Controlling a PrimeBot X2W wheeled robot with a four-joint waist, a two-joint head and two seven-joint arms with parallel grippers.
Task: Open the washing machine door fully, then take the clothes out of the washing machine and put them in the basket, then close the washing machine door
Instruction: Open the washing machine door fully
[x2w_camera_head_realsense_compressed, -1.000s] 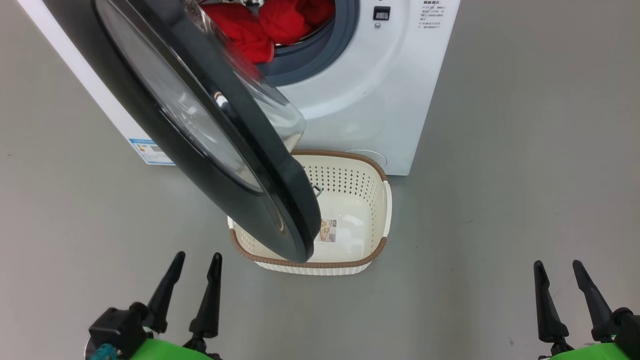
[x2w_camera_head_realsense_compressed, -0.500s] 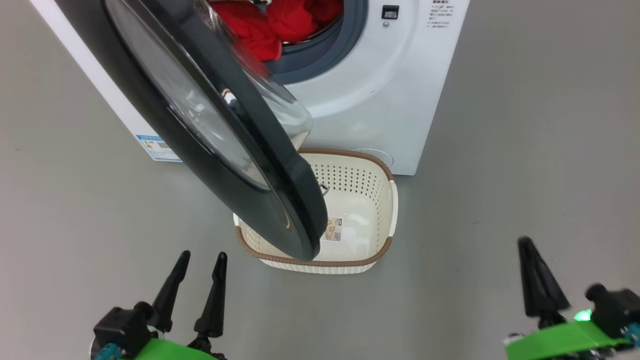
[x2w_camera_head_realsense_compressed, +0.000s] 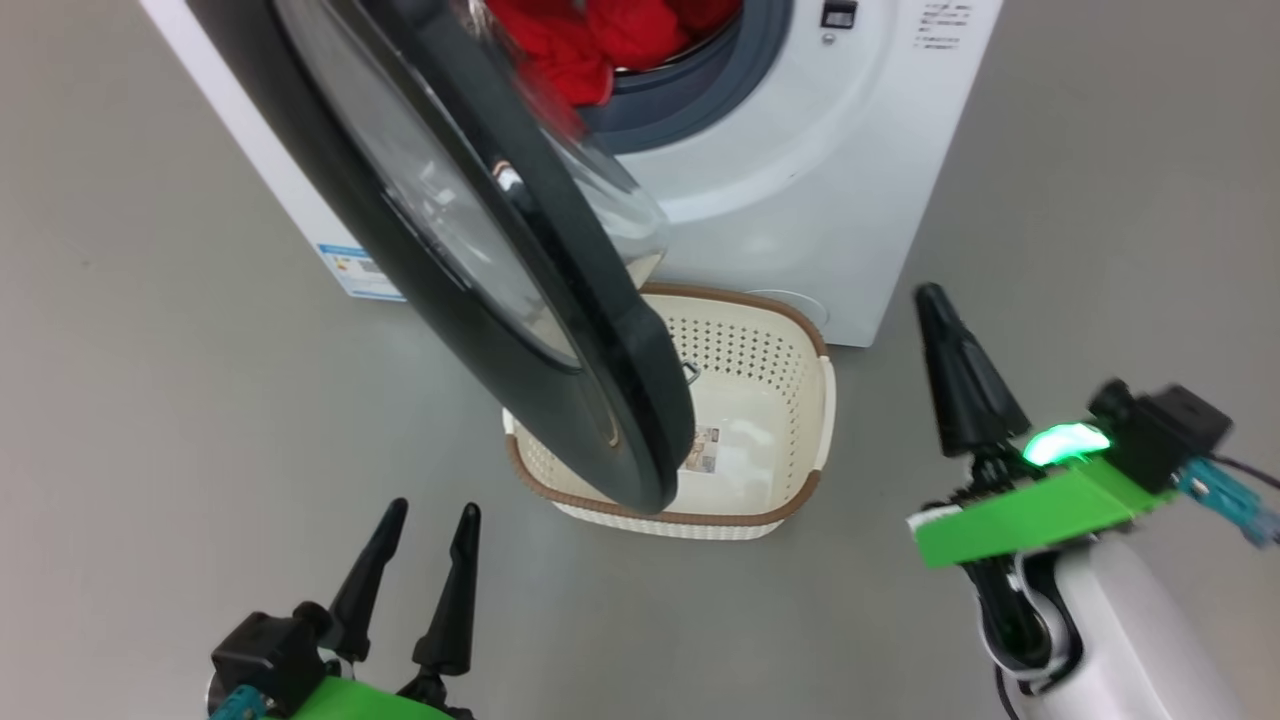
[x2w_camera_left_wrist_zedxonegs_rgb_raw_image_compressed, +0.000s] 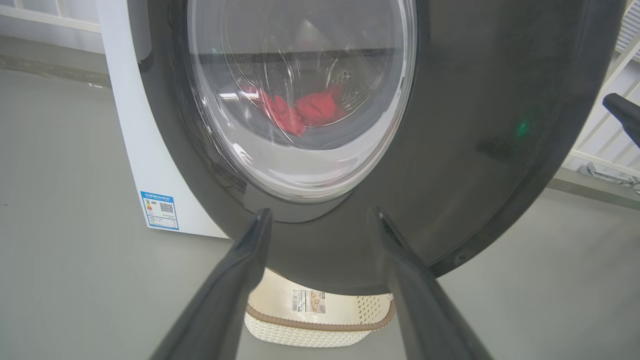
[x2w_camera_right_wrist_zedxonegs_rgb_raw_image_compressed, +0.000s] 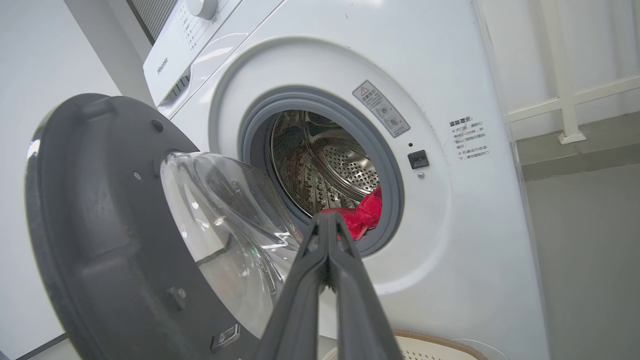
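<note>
The washing machine (x2w_camera_head_realsense_compressed: 800, 190) stands at the top of the head view, and its black-rimmed door (x2w_camera_head_realsense_compressed: 480, 260) hangs partly open over the basket (x2w_camera_head_realsense_compressed: 765, 305), which is empty. Red clothes (x2w_camera_head_realsense_compressed: 600, 40) lie in the drum. My left gripper (x2w_camera_head_realsense_compressed: 433, 506) is open at the lower left, short of the door's outer face (x2w_camera_left_wrist_zedxonegs_rgb_raw_image_compressed: 475, 125). My right gripper (x2w_camera_head_realsense_compressed: 932, 295) is shut on nothing, raised to the right of the basket. Its closed tips (x2w_camera_right_wrist_zedxonegs_rgb_raw_image_compressed: 327, 216) point at the clothes (x2w_camera_right_wrist_zedxonegs_rgb_raw_image_compressed: 367, 215) in the drum mouth, still some way off.
Grey floor lies on both sides of the machine, with open room to its right. A blue label (x2w_camera_head_realsense_compressed: 360, 270) is on the machine's side. A white railing (x2w_camera_right_wrist_zedxonegs_rgb_raw_image_compressed: 560, 100) stands behind the machine. The door's glass bowl (x2w_camera_right_wrist_zedxonegs_rgb_raw_image_compressed: 225, 215) bulges toward the opening.
My right gripper has shut and risen forward toward the machine. The head view has shifted, so everything sits further right. The left gripper stays open in place.
</note>
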